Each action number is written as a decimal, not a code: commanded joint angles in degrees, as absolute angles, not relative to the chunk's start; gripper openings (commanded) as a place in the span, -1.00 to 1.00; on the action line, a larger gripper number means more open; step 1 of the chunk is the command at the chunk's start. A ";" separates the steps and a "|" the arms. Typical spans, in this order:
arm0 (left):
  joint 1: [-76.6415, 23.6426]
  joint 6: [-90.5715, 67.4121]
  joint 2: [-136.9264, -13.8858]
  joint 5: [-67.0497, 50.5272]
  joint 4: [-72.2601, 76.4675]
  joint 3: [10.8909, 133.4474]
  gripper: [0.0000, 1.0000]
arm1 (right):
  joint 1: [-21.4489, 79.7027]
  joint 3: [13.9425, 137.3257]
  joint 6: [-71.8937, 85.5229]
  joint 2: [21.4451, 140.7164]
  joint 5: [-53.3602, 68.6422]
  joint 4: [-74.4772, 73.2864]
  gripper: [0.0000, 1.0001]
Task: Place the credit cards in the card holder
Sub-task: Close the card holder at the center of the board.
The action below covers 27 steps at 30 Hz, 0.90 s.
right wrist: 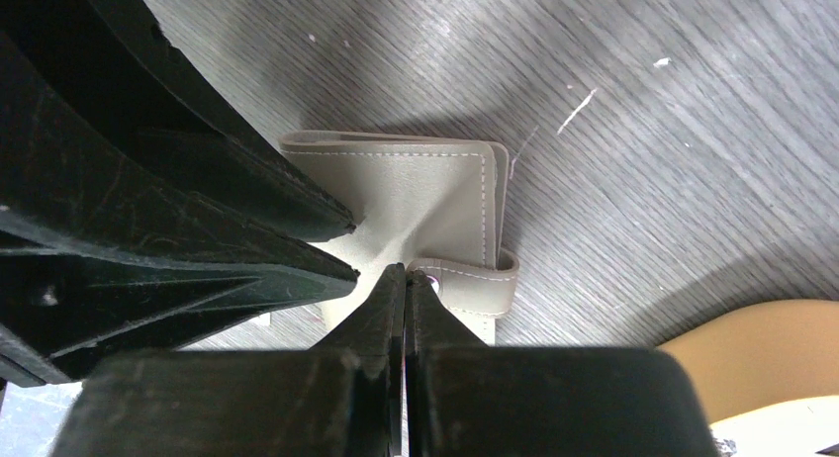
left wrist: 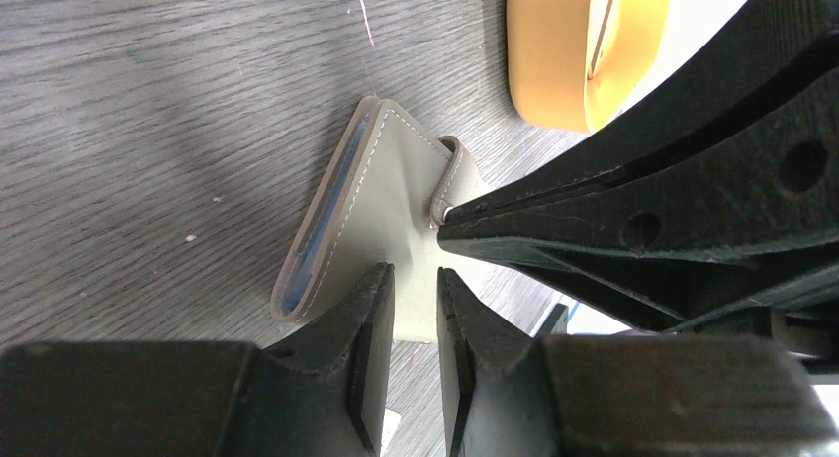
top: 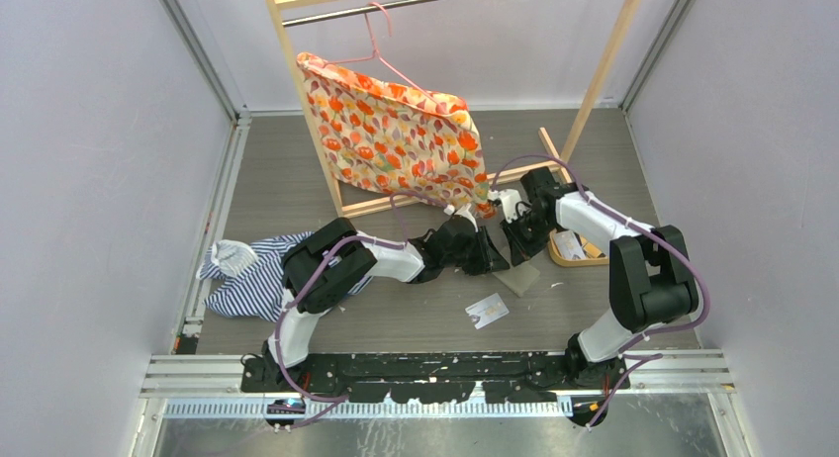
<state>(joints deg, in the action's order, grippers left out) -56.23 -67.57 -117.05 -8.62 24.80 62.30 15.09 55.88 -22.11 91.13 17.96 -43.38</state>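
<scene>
Black and close up, the left gripper (left wrist: 414,276) shows its fingers at a narrow gap, and a raised fold of the card holder (left wrist: 386,190) sits between them, but it's not yet gripped by its taupe cover! That's one card holder, folded, lying on the grey table (left wrist: 148,101), with blue sleeve edges showing along the side left of the fingers. Right in front of those fingertips the right gripper (right wrist: 406,271) crowds in. Its fingers are pressed flat together, tips touching the cover at the free end of the snap tab (right wrist: 475,279); whether they pinch any leather, I cannot tell. Just beyond the right fingers sits one tan oval tray (top: 579,263) with something pale inside, too small to count. One white credit card (top: 487,310) lies loose on the near side of both pairs of fingers, apart from them. Behind the fingers stands one wooden rack (top: 297,81) with one floral cloth (top: 396,131) hanging on it. Well off to the left gripper's left, one striped garment (top: 247,279) lies crumpled.
</scene>
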 commanded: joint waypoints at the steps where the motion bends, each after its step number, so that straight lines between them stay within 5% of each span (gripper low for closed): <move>1: -55.88 -67.19 -118.39 -7.99 22.32 60.66 -0.50 | 16.31 56.08 -22.93 92.83 17.96 -44.68 -0.98; 13: -55.80 -67.10 -118.19 -8.03 22.41 60.40 -0.50 | 16.22 55.94 -22.64 91.81 17.41 -45.44 -0.98; 27: -55.81 -67.18 -118.31 -8.19 22.59 60.46 -0.51 | 7.39 60.38 -23.39 97.99 30.15 -50.02 -0.98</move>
